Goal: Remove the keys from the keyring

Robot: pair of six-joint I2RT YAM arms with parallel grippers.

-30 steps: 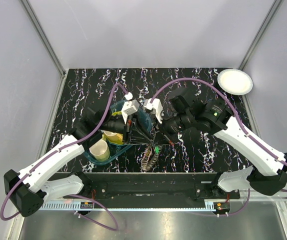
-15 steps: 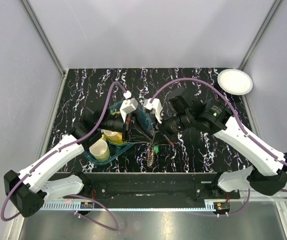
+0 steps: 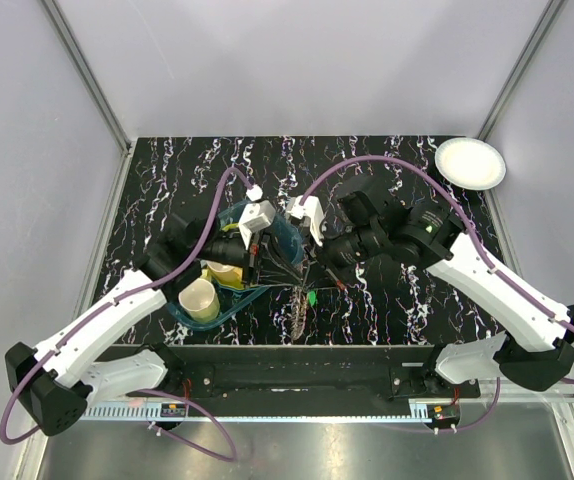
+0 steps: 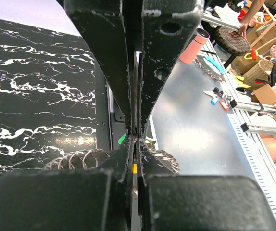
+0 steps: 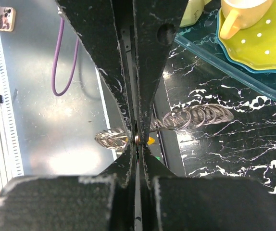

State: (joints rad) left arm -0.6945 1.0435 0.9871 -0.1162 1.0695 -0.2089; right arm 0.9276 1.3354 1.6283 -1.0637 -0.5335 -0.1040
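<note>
Overhead, your two arms met above the middle of the black marbled table [image 3: 387,300], their fingertips almost nose to nose. Your left gripper [image 3: 289,268] was clamped shut on the keyring [image 3: 296,312]. Your right gripper [image 3: 310,270] was pinched on it too, just beside the left. The keyring drooped from that shared pinch as a narrow, mottled strand running toward the table's near edge, with a small green tag [image 3: 311,297] beside it. From the left wrist, the dark fingers [image 4: 114,72] pressed flat together, and the keyring [image 4: 75,160] fanned out in silver coils on both sides of the tips. From the right wrist, the jaws likewise showed no gap. They gripped one thin loop while the keyring [image 5: 195,117] spread in linked rings to either side. A teal tray [image 3: 229,312] lay under your left arm, holding a pale cup [image 3: 200,298]. A white plate [image 3: 470,163] sat well apart at the table's far right corner.
</note>
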